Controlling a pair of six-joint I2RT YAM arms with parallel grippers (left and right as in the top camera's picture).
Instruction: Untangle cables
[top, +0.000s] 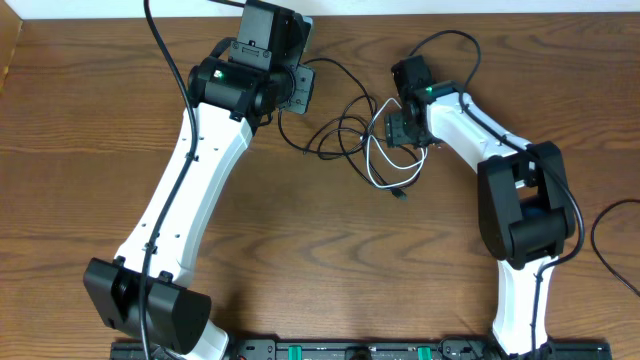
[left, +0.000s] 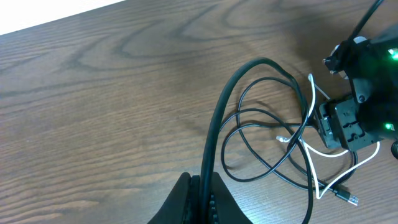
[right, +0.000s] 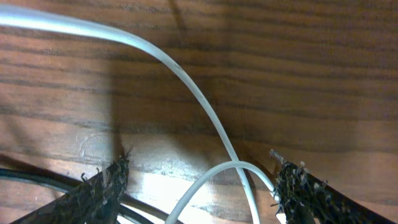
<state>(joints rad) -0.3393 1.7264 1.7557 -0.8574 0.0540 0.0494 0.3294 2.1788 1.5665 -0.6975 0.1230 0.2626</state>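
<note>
- Pinching the black cable (left: 214, 124), the left gripper (left: 202, 198) has its fingers pressed together on the cord, which rises from the grip in one long arc. I judge this hold to be an anchor, so that one strand stays put while the other is worked free.
- Beyond that arc the black cable drops into several overlapping loops on the table (left: 93, 93), and this is where the knot sits.
- The right gripper (right: 199, 196) is low over the wood with its fingers (right: 99, 190) spread. The white cable (right: 186, 74) runs down between them and splits into a small loop there, touching neither pad as far as I can see.
- A stretch of black cord passes under the right gripper's left-hand finger — close enough that a careless close could catch both colours.
- This straddle looks like a line-up for taking the white strand alone, then drawing it away from the anchored black one.
- From overhead, both cords cross in the gap between the two grippers. The white one bows out toward the near edge, and the tangle is not yet undone.
- A plug (left: 348, 198) lies loose past the loops — I cannot tell which cord it ends.
</note>
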